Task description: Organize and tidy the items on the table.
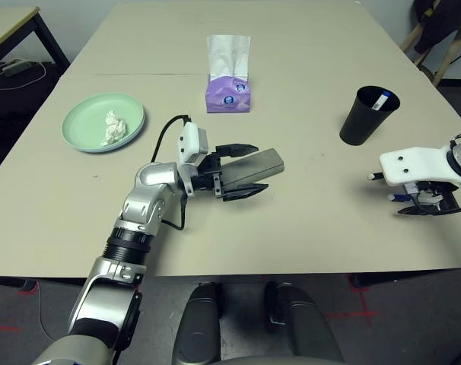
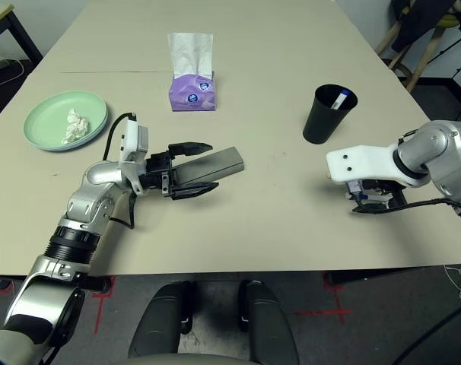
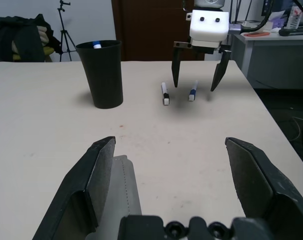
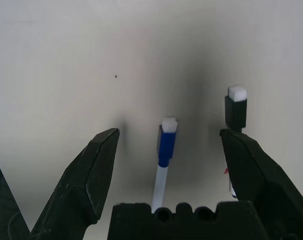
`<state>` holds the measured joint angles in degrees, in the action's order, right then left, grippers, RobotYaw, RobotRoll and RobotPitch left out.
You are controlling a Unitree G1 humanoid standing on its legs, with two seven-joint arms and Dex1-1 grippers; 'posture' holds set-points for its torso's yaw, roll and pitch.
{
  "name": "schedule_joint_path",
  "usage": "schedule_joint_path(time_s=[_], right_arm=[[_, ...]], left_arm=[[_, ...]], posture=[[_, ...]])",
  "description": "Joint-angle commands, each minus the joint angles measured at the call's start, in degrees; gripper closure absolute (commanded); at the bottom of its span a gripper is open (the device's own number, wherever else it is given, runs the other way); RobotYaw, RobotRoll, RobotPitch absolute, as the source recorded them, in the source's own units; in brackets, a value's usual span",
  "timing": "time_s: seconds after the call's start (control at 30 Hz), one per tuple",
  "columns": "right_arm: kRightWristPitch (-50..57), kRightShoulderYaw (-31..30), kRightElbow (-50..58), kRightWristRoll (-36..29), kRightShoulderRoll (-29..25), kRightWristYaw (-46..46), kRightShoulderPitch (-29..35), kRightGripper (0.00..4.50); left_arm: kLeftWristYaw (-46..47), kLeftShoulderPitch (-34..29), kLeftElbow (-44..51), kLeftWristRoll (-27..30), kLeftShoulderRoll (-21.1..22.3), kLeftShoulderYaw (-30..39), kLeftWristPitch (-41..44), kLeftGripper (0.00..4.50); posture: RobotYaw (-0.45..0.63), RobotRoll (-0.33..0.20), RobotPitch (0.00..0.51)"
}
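Beige table (image 1: 306,213) before us: our left gripper (image 1: 238,171), jaws released, straddles the grey oblong glasses case (image 1: 253,169); our right gripper (image 3: 198,75) hangs spread above a blue-white pen (image 4: 164,155).

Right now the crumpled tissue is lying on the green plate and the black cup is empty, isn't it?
Not quite. The crumpled tissue does lie on the green plate, but the black cup is not empty: a blue-and-white pen stands inside it, as the left eye view shows.
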<state>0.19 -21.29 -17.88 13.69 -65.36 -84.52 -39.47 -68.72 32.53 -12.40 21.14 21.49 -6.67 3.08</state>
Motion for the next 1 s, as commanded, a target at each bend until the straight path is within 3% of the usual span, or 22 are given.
schedule_joint_path(time_s=[0.03,0.2,0.97,1.0], right_arm=[[2.84,0.4,0.0,0.93,-0.09,-1.52,0.55,0.0],[7.21,0.73,2.14,1.7,-0.4,-1.88,2.11,0.0],[5.77,0.13,-1.18,6.31,2.78,-0.98,0.76,0.0],[5.66,0.12,-1.29,6.35,2.82,-0.98,0.72,0.18]], left_arm=[[0.24,-1.15,0.98,-0.48,0.66,-0.22,0.63,0.05],[0.21,-0.99,1.01,-0.48,1.16,-0.24,0.68,0.05],[1.21,-2.87,4.5,-0.18,2.52,-0.3,1.98,0.05],[1.27,-2.92,4.5,-0.24,2.43,-0.39,1.98,0.02]], posture=[[0.08,0.0,0.19],[0.07,0.0,0.194],[0.09,0.0,0.216],[0.09,0.0,0.218]])
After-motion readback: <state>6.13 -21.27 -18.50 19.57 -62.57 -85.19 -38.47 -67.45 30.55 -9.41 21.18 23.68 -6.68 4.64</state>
